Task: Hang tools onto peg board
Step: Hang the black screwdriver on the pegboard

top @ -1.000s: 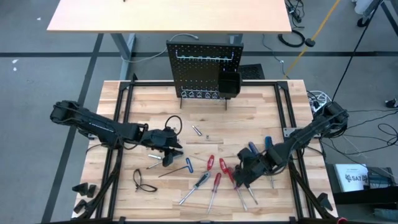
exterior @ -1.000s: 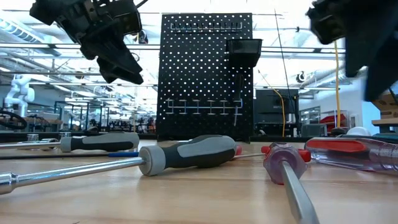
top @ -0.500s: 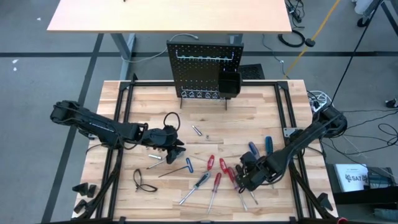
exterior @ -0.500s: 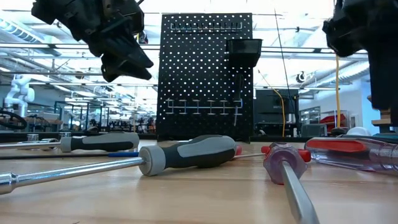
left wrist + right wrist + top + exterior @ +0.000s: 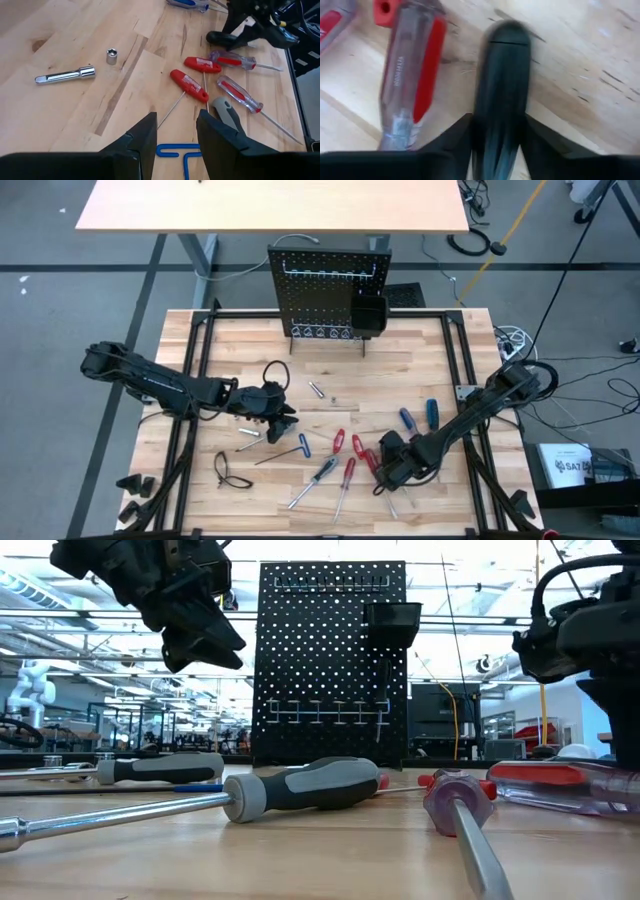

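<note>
R claw (image 5: 496,135) pinches dark glossy screwdriver handle (image 5: 501,85) btwn its fingers: stiff, light, slick plastic, so grip mid-handle.

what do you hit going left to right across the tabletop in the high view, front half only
black eyeglasses → left end effector → blue T-handle key → grey-handled screwdriver → red screwdriver → right end effector → blue screwdriver
</note>
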Controlling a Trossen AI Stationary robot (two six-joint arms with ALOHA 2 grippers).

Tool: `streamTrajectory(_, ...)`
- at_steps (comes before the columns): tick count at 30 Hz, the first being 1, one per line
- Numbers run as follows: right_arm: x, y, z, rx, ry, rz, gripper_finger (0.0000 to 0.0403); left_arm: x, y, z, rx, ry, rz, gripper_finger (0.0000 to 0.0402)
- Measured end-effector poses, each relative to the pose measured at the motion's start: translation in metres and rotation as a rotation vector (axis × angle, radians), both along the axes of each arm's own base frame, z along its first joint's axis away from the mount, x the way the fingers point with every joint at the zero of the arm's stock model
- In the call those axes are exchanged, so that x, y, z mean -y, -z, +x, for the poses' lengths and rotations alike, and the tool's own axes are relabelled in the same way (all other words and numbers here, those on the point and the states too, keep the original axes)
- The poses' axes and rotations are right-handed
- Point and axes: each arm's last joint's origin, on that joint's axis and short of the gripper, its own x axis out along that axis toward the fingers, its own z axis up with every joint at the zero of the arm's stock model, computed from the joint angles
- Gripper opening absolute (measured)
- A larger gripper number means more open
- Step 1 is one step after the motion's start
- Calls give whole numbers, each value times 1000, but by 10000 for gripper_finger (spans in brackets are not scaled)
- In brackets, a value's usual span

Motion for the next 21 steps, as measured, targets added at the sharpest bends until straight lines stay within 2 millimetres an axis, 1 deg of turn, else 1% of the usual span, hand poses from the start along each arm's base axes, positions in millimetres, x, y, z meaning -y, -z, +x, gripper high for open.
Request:
streamTrajectory(1, 1, -1, 0, -1, 4, -2, 111, 0, 1, 0, -6, 1, 3, 138)
streamTrajectory(5, 8, -10, -2, 17, 8, -29, 109, 0, 2, -1, -20, 10, 6, 138)
streamTrajectory(10, 21, -41, -2, 163, 70, -47, 109, 2, -1, 1, 11, 86, 1, 138)
streamTrajectory(13, 31, -65, -4, 314, 104, -112, 109, 0, -5, 4, 57, 110, -2, 138)
streamTrajectory(15, 36, -83, -2, 443, 72, -195, 109, -5, -9, 7, 112, 119, -7, 138)
streamTrajectory(18, 50, -110, 8, 628, 25, -291, 109, -16, -20, 14, 238, 118, -10, 138)
streamTrajectory(21, 67, -125, 22, 722, -43, -349, 109, -31, -30, 19, 351, 78, -5, 138)
